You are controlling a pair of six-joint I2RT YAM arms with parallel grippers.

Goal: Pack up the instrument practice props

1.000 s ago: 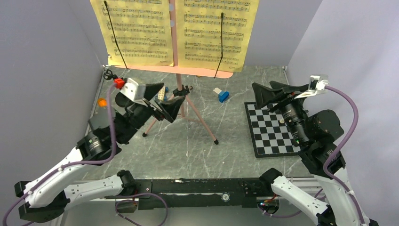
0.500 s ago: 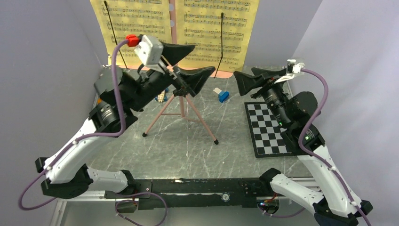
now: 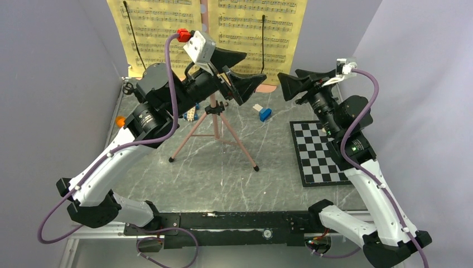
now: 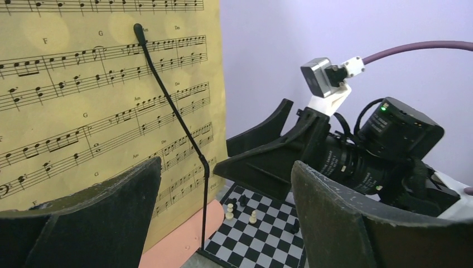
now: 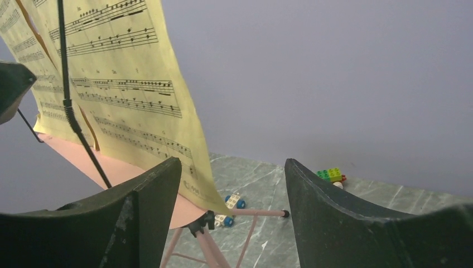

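Reach step: left tool [image 3: 255,68] and right tool [image 3: 287,79] gape empty, yellow sheet-music pages [image 3: 251,33] just ahead; next, pinch a page edge.

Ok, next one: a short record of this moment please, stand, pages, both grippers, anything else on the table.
music stand: pink tripod, upright on the table
pages: yellow sheet music, resting on the stand
left gripper: open, empty, in the air before the pages
right gripper: open, empty, by the pages' right edge
also there: chessboard, blue block
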